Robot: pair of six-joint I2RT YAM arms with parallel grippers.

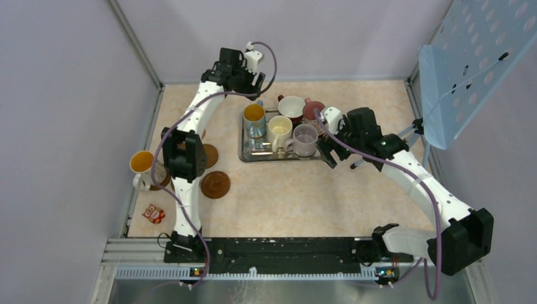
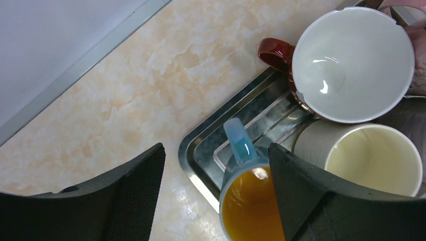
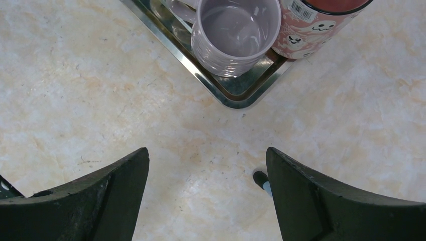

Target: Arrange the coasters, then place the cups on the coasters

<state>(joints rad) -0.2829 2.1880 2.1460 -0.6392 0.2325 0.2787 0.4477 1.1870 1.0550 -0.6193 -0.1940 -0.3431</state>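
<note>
A steel tray (image 1: 248, 154) holds five cups: blue with yellow inside (image 1: 254, 117), red with white inside (image 1: 291, 107), maroon-pink (image 1: 312, 111), cream (image 1: 279, 130) and lilac (image 1: 304, 139). My left gripper (image 1: 253, 85) hovers open over the tray's far left corner. The blue cup (image 2: 248, 206) lies partly between its fingers and under the right one; the left finger (image 2: 135, 191) stands well clear of it. My right gripper (image 3: 207, 191) is open over bare table beside the lilac cup (image 3: 236, 35). A white cup with orange inside (image 1: 142, 166) stands at the left on a brown coaster (image 1: 166, 180). Two more coasters (image 1: 215, 184) (image 1: 210, 155) lie near the left arm.
A small red and white object (image 1: 153, 214) lies at the front left. A pale blue perforated board (image 1: 475, 63) on a stand leans in at the right; one foot (image 3: 261, 178) rests by my right finger. Enclosure walls close in left, back and right.
</note>
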